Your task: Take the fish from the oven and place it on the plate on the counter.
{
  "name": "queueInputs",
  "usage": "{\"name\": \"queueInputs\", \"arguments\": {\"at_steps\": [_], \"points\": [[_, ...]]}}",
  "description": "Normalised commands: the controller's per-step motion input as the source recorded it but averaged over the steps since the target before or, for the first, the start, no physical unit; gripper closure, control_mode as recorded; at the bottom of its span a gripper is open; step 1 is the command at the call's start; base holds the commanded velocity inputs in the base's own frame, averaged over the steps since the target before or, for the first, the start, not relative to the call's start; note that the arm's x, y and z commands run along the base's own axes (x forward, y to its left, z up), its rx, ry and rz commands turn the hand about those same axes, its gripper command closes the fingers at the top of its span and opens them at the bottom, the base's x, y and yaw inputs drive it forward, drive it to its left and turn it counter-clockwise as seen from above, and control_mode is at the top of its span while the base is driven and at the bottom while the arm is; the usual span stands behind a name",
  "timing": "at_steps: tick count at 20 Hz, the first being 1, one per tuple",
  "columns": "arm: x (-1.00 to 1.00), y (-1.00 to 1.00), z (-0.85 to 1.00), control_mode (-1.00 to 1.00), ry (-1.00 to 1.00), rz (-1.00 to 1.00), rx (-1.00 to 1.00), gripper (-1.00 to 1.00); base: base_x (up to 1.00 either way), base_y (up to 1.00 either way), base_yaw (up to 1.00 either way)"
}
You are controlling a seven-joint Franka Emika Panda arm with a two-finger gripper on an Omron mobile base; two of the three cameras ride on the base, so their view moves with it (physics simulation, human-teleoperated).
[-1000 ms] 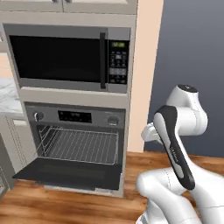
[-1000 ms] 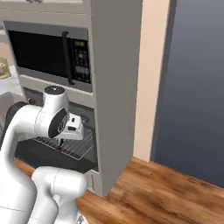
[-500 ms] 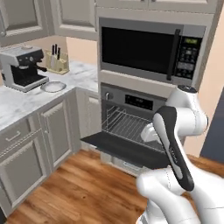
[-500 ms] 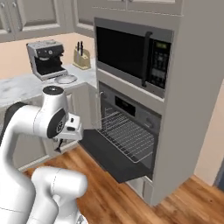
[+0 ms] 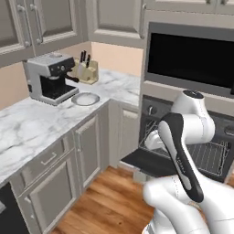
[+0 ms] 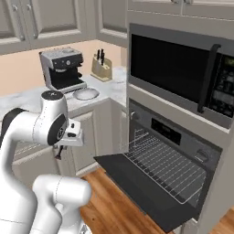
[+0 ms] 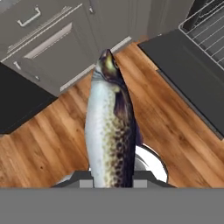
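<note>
Gripper (image 7: pixel 112 181) clamping fish (image 7: pixel 109 131) (speckled, head pointing away), hanging over wood floor (image 7: pixel 39 148); oven (image 6: pixel 169 160) door lying open.

The white marble countertop (image 5: pixel 41 125) runs along the wall and turns the corner toward the oven; on it stand a coffee machine (image 5: pixel 49 77) and, near the corner, a knife block (image 5: pixel 87 69); the pale plate (image 5: pixel 85 98) lies just beside the machine; wooden floor (image 5: pixel 107 201) below.
</note>
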Motion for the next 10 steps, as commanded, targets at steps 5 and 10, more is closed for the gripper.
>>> {"name": "queueInputs", "arguments": {"at_steps": [5, 10], "points": [[0.0, 0.0, 0.0, 1.0, 0.0, 0.0, 0.0, 1.0, 0.97, 0.99, -0.23], [0.0, 0.0, 0.0, 1.0, 0.0, 0.0, 0.0, 1.0, 1.0, 0.69, -0.19]]}}
